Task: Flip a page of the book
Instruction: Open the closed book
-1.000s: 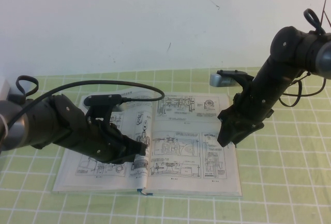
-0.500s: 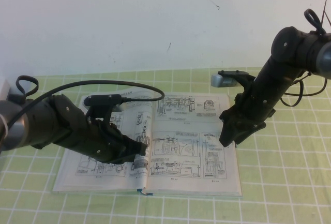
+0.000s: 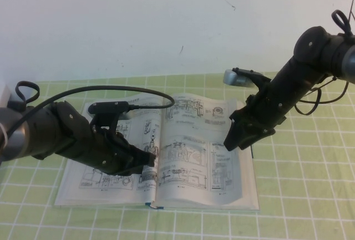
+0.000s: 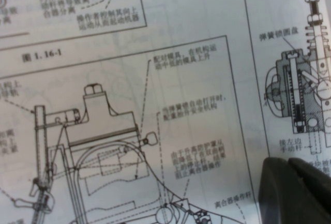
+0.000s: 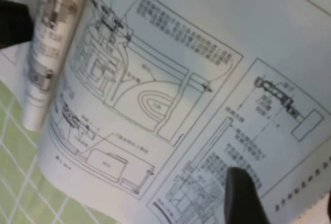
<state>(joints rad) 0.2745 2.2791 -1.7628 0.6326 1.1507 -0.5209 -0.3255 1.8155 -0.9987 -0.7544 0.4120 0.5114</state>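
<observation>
The book (image 3: 83,179) lies open on the green checked cloth, its pages printed with black machine drawings. My left gripper (image 3: 148,159) is shut and rests its tips on the left-hand stack beside the spine; its fingertips (image 4: 279,188) touch the paper in the left wrist view. My right gripper (image 3: 231,139) is open at the outer edge of the page (image 3: 194,157), which bows up off the right-hand stack. In the right wrist view one finger (image 5: 239,195) lies on the printed face of the page (image 5: 170,79).
The green checked tablecloth (image 3: 299,195) spreads around the book, with a white wall behind. My left arm's black cable (image 3: 138,90) arcs over the book's far edge. The right-hand stack's outer margin (image 3: 249,193) lies bare beneath the lifted page.
My right gripper has moved left and slightly up with the page's edge in it, so the page now bows off the right-hand stack. The left arm has barely moved.
</observation>
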